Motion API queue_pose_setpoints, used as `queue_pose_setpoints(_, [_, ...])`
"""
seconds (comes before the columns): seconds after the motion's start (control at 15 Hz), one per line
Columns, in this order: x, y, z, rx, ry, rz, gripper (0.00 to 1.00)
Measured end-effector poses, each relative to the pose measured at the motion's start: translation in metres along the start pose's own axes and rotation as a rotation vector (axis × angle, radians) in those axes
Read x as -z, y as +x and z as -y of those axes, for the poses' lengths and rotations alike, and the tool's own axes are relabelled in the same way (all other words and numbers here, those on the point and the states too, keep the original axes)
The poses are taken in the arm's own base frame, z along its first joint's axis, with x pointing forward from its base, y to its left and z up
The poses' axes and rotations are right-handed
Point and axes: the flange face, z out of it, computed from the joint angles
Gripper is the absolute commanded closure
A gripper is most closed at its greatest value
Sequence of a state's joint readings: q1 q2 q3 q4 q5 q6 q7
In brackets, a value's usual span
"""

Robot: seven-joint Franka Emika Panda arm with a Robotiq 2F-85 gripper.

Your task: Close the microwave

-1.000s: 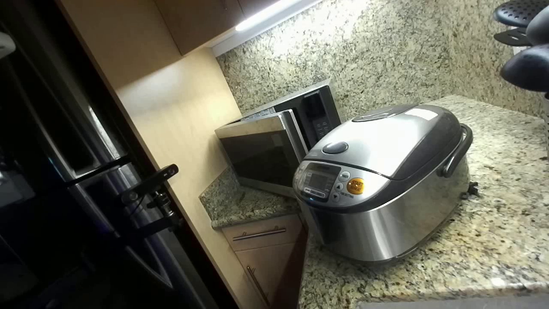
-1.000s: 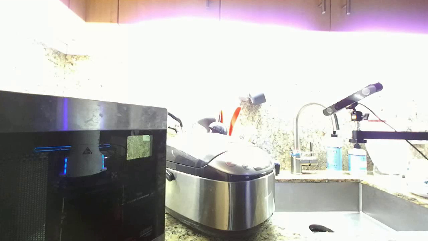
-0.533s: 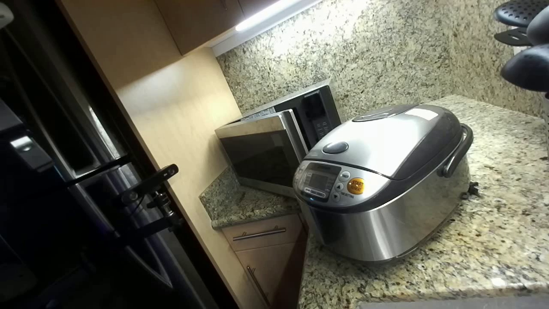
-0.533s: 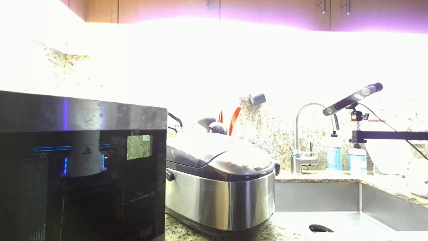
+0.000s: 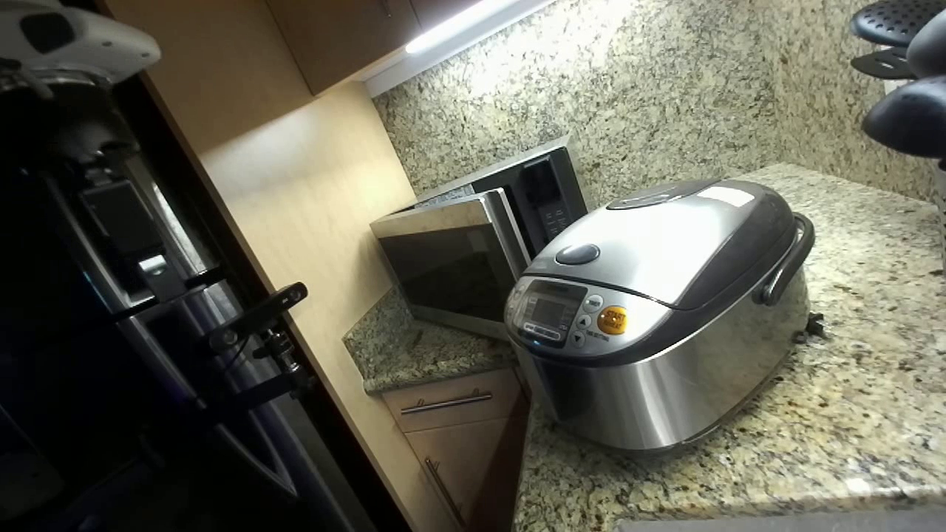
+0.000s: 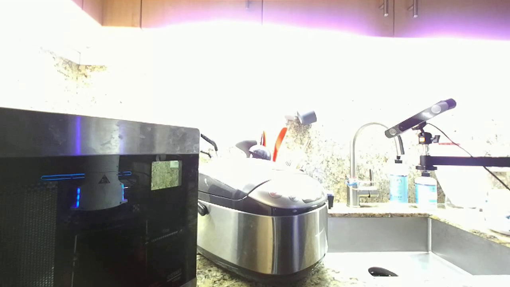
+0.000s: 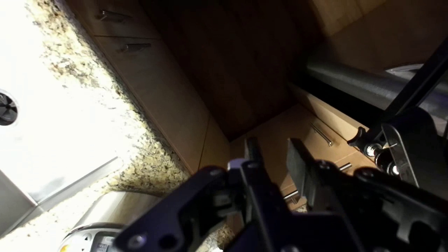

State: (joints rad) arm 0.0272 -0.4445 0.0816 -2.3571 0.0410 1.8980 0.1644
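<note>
The microwave (image 5: 528, 196) stands in the corner behind the rice cooker, its dark glass door (image 5: 443, 270) swung partly out from the body. Its glass front with silver top strip (image 6: 99, 135) also fills the left of an exterior view, reflecting part of the robot. My gripper (image 7: 272, 140) is open in the wrist view, its two fingers apart with nothing between them, above drawer fronts and floor. In an exterior view the arm's white link (image 5: 111, 44) hangs at the upper left, well away from the door; the dark gripper below it is hard to make out.
A large rice cooker (image 5: 658, 318) stands on the granite counter (image 5: 850, 414) close beside the microwave. A camera on a mount (image 5: 259, 318) juts out near the fridge. The mount's arm (image 7: 416, 84) passes right of my gripper. A steel sink (image 6: 374, 235) lies beyond the cooker.
The arm has come further into an exterior view from the upper left, its white link and the dark parts below now showing. The microwave door has not moved.
</note>
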Motion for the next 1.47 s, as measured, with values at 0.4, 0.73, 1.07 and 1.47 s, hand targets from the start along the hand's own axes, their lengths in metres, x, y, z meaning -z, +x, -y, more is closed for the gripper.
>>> queue_pose_setpoints(0.4, [-0.001,0.008,0.000,-0.002,0.000,0.011,0.93])
queue_pose_setpoints(0.73, [-0.002,0.008,0.000,-0.002,0.000,0.013,1.00])
queue_pose_setpoints(1.07, [0.004,0.017,0.002,-0.005,0.005,-0.014,1.00])
queue_pose_setpoints(1.47, [0.011,0.068,0.011,-0.014,-0.015,-0.159,1.00])
